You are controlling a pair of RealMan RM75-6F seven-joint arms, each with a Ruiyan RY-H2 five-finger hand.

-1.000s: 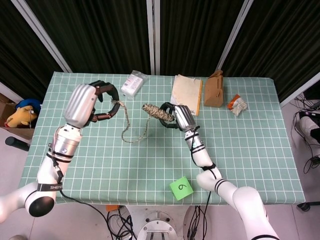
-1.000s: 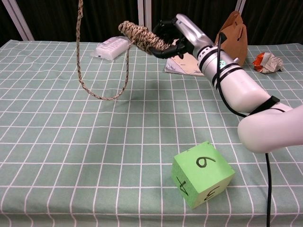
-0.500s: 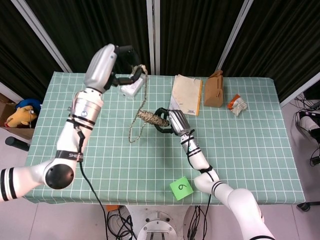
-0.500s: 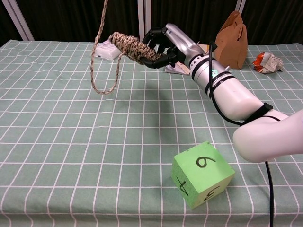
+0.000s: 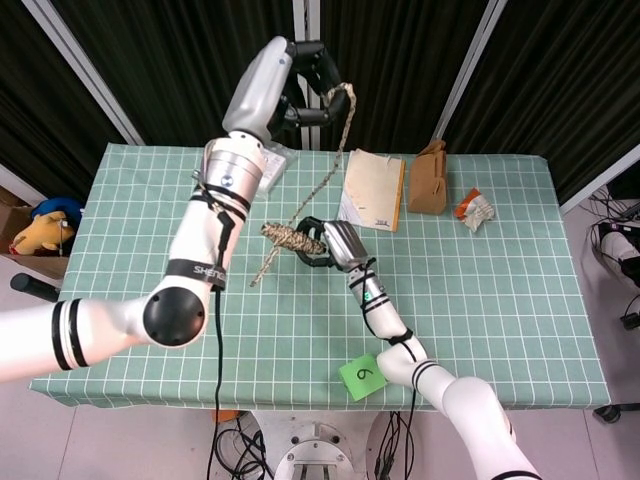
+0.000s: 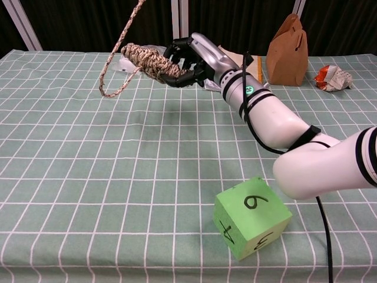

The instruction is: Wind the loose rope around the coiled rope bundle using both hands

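Rope bundle (image 5: pixel 290 238), a stubby coil of braided tan cord, sits clasped in the right hand (image 5: pixel 325 245) above the green checked counter (image 5: pixel 520 280). From it the loose rope (image 5: pixel 325 180) loops down, then climbs to the left hand (image 5: pixel 310 85), which pinches its end high up.
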